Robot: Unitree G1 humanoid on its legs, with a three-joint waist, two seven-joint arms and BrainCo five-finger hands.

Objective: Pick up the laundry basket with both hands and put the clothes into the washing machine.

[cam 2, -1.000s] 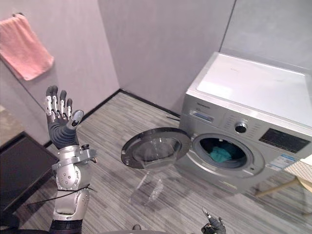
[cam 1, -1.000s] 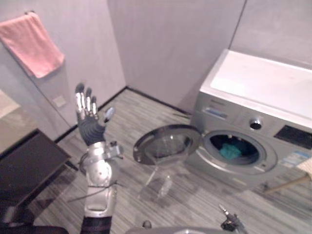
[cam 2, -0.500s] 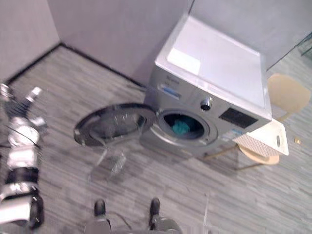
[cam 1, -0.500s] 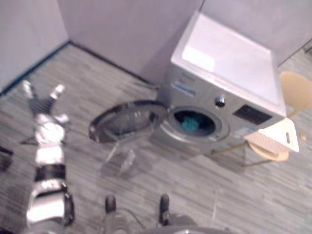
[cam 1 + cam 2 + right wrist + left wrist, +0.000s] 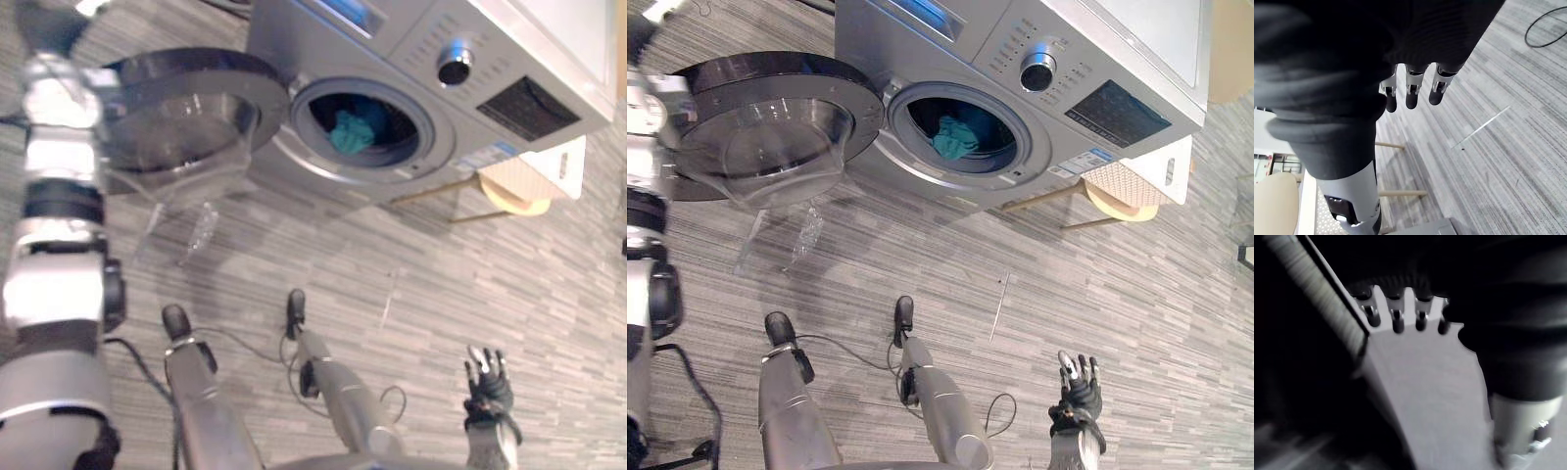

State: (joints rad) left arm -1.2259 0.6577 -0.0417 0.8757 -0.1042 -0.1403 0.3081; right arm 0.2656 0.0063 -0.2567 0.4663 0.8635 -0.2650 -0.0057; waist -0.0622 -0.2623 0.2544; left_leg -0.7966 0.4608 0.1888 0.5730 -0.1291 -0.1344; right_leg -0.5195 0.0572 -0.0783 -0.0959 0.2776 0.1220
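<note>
So the silver front-loading washing machine [image 5: 1019,88] has its round glass door [image 5: 764,127] swung wide, and there's teal clothing [image 5: 955,137] sitting inside the drum already; the white perforated laundry basket [image 5: 1136,176] is perched on a pale wooden chair [image 5: 1117,204] just beside the machine. Right hand [image 5: 1078,397] hangs low over the grey striped floor [image 5: 1136,313] with straight, relaxed fingers holding nothing; left hand [image 5: 1400,318] is held low, fingers straight and empty too. Can't see into the basket, so I'd check it for leftovers; any lift should grab both sides evenly.
</note>
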